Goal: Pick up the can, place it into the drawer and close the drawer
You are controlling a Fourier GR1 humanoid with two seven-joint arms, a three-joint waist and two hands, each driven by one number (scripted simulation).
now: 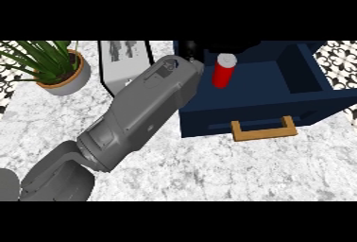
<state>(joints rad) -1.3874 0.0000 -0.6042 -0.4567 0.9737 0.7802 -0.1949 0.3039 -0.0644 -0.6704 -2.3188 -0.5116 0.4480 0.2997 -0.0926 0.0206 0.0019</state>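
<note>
You see the red can [222, 74] standing up in the open blue drawer [307, 101], at about 1 o'clock. The left arm [143, 113] goes up from 7 o'clock to the drawer's back. Its black hand [193, 49] sits by the can at 12 o'clock; can't tell if it's holding. Plant [59, 66] at 10 o'clock.

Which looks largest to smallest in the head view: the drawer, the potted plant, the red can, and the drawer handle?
1. drawer, clearly largest.
2. potted plant.
3 and 4. drawer handle and red can look about alike, one wide, one tall, so I leave them unranked.
</note>
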